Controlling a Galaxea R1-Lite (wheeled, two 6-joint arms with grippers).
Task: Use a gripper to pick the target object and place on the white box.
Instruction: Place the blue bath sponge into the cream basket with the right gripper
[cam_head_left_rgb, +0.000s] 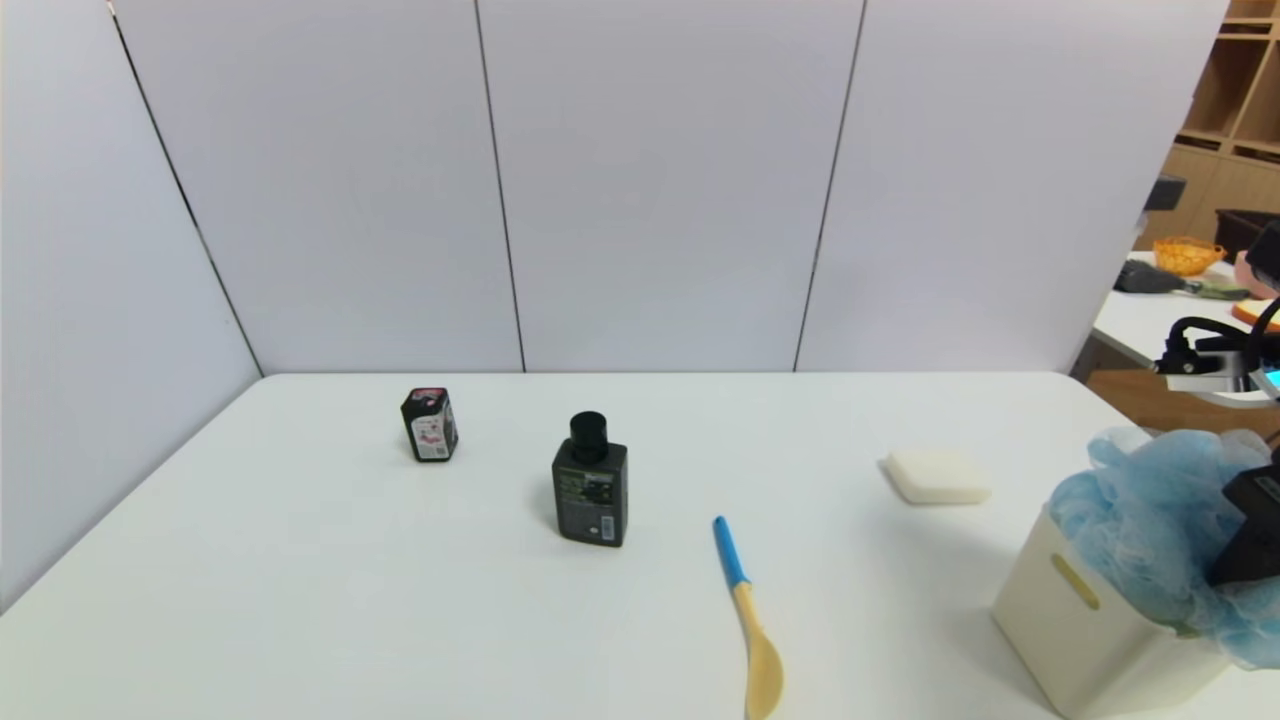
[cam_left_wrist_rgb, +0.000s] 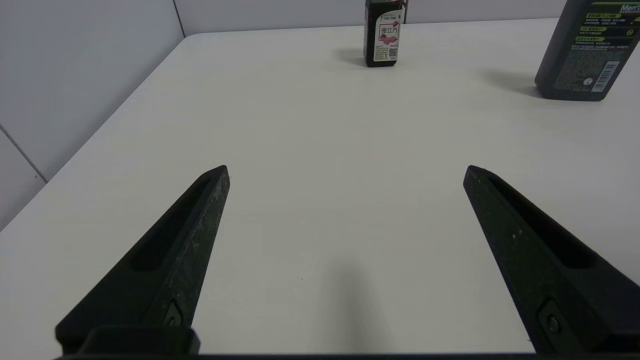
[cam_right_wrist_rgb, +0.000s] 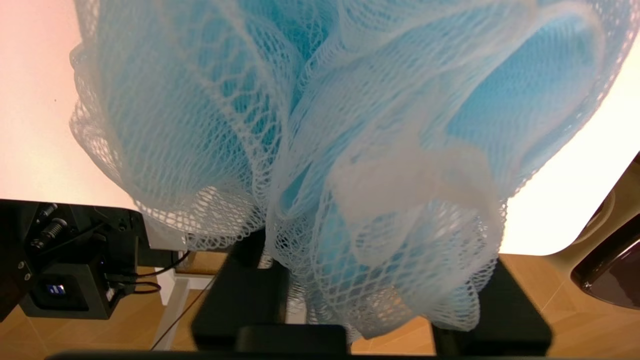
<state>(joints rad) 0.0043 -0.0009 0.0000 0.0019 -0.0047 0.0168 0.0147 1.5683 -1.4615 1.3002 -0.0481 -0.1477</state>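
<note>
The table (cam_head_left_rgb: 600, 620) carries the white box (cam_head_left_rgb: 1085, 640) at its near right corner, and the blue mesh pouf (cam_head_left_rgb: 1150, 520) bulges over the box's rim, gripped by the right pincer (cam_head_left_rgb: 1245, 545), partly spread around the mesh. Risk: the springy ruffles could snag a finger on release, or the pouf could roll off the rim. The left pincer (cam_left_wrist_rgb: 345, 220) hangs spread wide over bare table, holding nothing.

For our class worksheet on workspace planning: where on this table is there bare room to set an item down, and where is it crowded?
Bare: the near-left table, in front of the small carton and dark bottle; also between spoon and soap block. Crowded: the right edge, where the blue pouf sits on the white box at the right pincer.
</note>
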